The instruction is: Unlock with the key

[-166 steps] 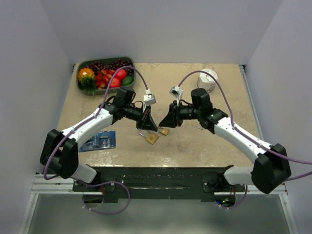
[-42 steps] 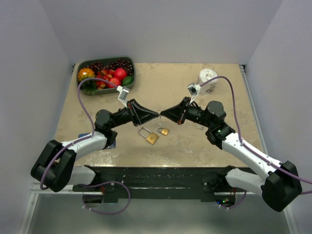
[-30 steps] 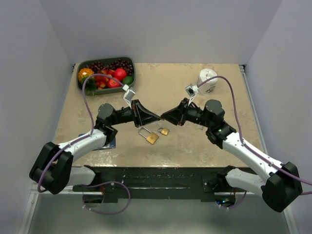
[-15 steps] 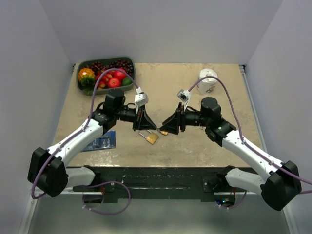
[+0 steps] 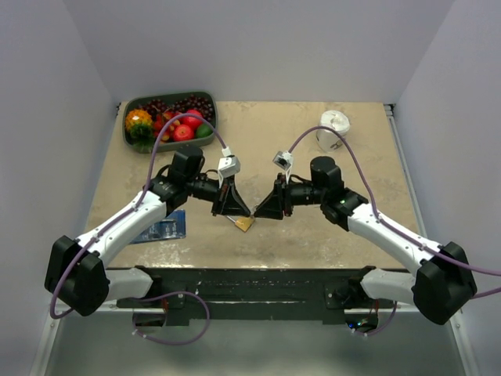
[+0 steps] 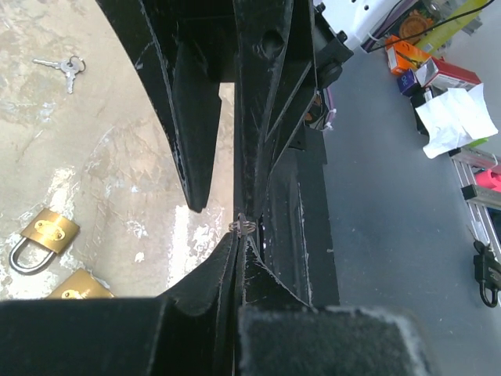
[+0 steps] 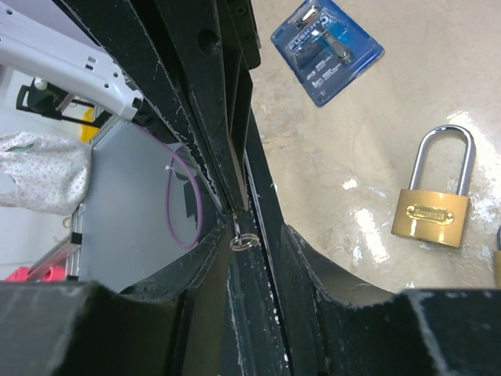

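The key [image 6: 243, 226] is a thin silvery sliver with a small ring, pinched at the tip of my left gripper [image 6: 241, 235], which is shut on it. In the right wrist view the key [image 7: 243, 240] hangs between the spread fingers of my right gripper [image 7: 254, 231], which is open and straddles the left fingertips. From above, the left gripper [image 5: 237, 209] and right gripper [image 5: 263, 211] meet tip to tip just over a brass padlock [image 5: 245, 223]. Two padlocks lie on the table: one [image 6: 43, 235] with its shackle showing, another [image 6: 78, 286] partly hidden.
A green tray of fruit [image 5: 129, 141] sits at the back left. A white roll [image 5: 333, 128] stands back right. A blue blister pack [image 5: 162, 226] lies beside the left arm. Spare keys [image 6: 64, 66] lie on the beige tabletop.
Both grippers stayed tip to tip over the padlocks. The right gripper shifted a little toward the front, and its jaws straddle the left gripper's tip, which still holds the key.
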Available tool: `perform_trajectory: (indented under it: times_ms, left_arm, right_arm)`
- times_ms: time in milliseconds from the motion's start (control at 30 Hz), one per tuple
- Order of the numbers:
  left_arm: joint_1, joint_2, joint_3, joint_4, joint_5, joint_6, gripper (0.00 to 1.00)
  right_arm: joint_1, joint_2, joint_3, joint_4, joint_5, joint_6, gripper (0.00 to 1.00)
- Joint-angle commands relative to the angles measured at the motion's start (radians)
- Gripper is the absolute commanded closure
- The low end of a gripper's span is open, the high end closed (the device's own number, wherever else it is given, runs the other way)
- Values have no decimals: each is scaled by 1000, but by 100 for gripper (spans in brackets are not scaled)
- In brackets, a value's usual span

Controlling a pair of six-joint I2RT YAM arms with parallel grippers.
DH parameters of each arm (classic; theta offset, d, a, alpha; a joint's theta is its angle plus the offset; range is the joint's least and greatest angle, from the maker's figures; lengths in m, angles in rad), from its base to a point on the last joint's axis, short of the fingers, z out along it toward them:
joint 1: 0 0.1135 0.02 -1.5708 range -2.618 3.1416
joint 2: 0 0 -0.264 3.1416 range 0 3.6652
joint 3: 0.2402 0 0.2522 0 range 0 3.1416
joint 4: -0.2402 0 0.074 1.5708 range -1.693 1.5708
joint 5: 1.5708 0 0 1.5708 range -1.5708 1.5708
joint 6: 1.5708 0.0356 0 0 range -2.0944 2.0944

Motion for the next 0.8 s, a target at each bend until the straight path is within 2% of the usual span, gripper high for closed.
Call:
perform_trajectory:
  times_ms: [0,233,533,767]
  left_arm:
    - [-12,9,34,8,36,13,100]
    - [-13,12,34,11,30,12,100]
    - [-13,15,34,17,19,12,100]
    - [-12,15,30,24,8,9,100]
  right_arm:
    - [21,14,34,47,-33,-19,66]
    - [42,28,37,23,-56,-30,72]
    - [61,35,62,-20,-61,-45,73]
    - [79,48,73,-14,-44,-41,65]
